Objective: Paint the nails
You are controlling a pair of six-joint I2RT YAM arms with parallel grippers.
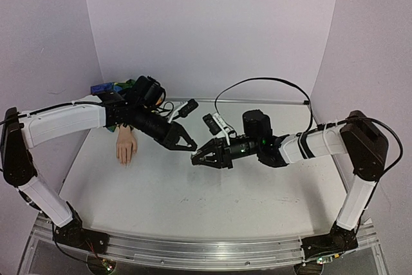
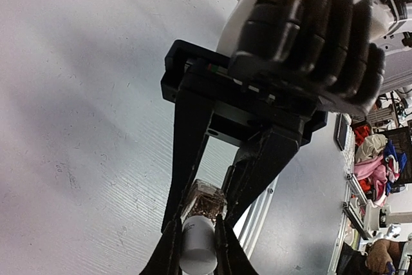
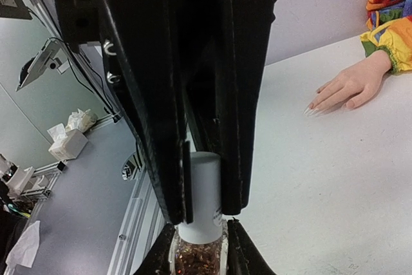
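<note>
Table [image 1: 193, 204]: white, flat top. One item rests directly on it: mannequin hand [image 1: 126, 147], at 10 o'clock from centre, palm down, fingers pointing to 6 o'clock, rainbow sleeve [image 3: 386, 24] toward 12 o'clock.

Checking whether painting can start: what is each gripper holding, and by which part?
Both hold one small bottle: the left gripper is shut on its white cap, the right gripper on its glittery glass body.

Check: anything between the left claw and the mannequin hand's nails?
Nothing visible. The left claw, shut on the white cap, has only bare table between it and the nails. The right claw, gripping the glass bottle, sits on the side away from them.
</note>
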